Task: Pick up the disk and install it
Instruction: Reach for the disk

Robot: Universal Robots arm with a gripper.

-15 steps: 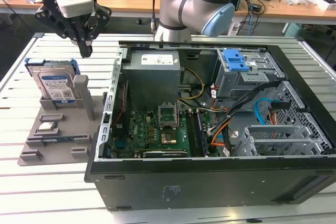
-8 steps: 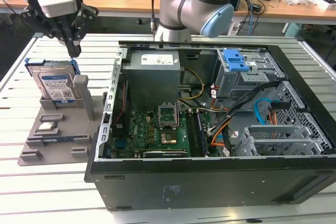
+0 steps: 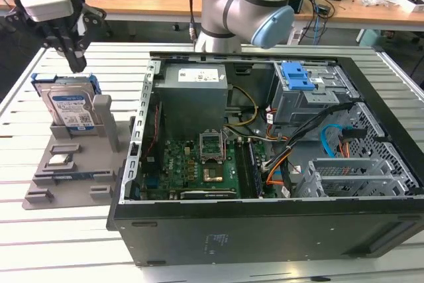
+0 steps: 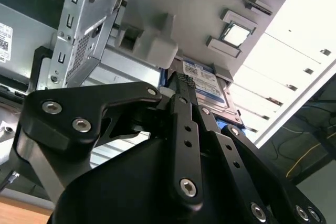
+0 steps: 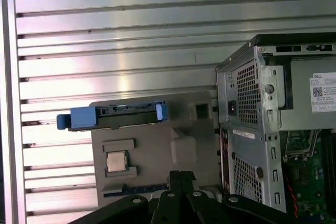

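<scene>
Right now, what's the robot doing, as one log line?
gripper: above disk, jaws shut | disk: upright in holder, not gripped | case: open

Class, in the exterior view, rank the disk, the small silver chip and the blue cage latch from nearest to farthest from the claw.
1. The disk, upright in the grey holder, just under the claw.
2. The silver chip, flat on the holder's base, in front of the disk.
3. The blue latch, inside the computer case, far toward the exterior view's right.
</scene>
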